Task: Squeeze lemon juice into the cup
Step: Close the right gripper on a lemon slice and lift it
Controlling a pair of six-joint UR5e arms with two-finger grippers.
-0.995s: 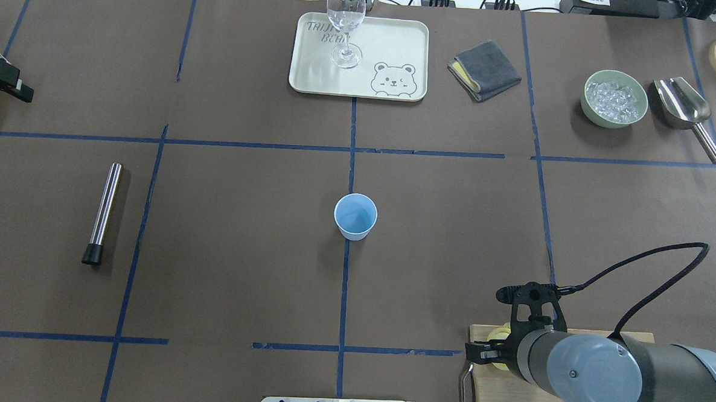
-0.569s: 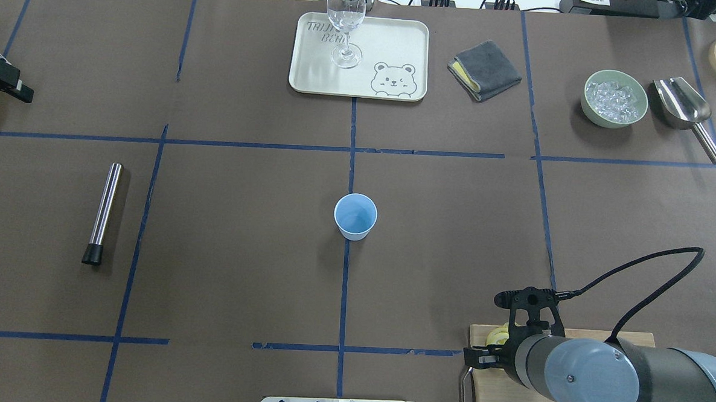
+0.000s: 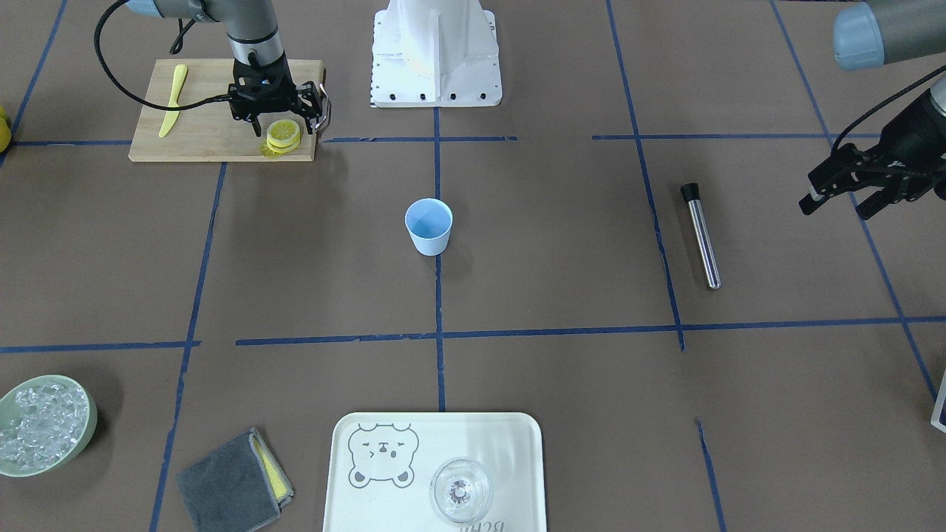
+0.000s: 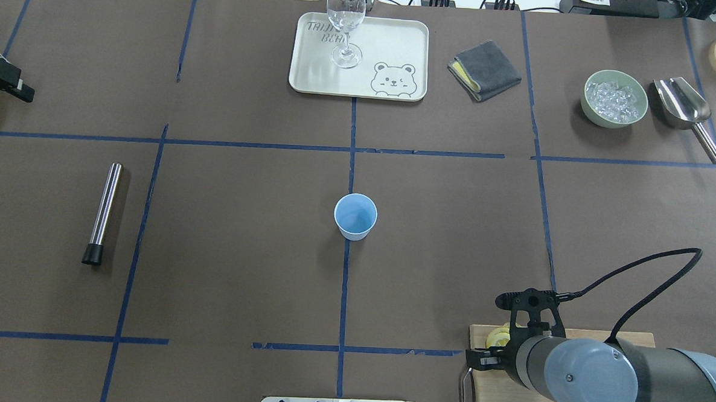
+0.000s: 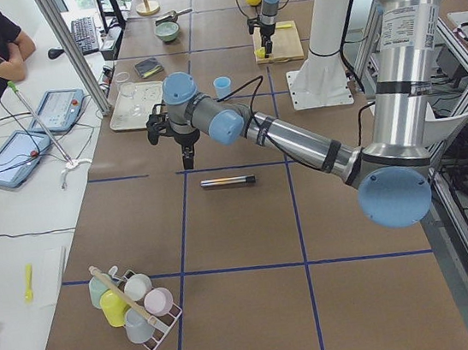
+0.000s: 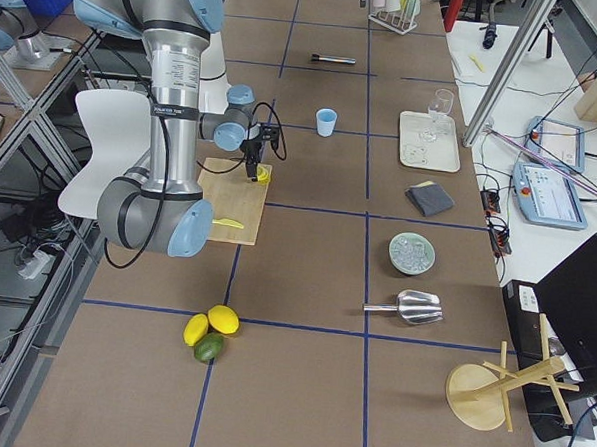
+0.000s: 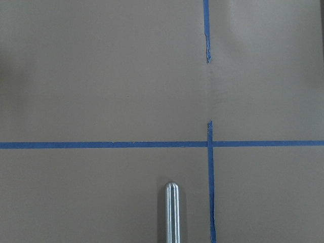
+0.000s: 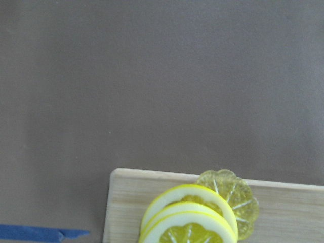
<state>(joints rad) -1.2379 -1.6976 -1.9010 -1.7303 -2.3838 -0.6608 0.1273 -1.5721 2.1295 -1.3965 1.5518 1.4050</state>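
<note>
The lemon (image 3: 283, 135) slices lay stacked at a corner of the cutting board (image 3: 199, 125), well apart from the cup (image 3: 429, 225) at mid-tabletop (image 3: 562, 244). We observed the right gripper (image 3: 282, 123) over the stack, fingers released. The left gripper (image 3: 835, 207) hung aside, fingers likewise released.

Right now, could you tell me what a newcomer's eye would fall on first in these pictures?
The light-blue cup stands alone in the middle of the brown paper, the one bright spot there. Close to the robot on its right, the right gripper hangs open over a stack of lemon slices on the wooden cutting board. On the side far from the robot, a clear wine glass stands on a cream bear-print tray.
</note>
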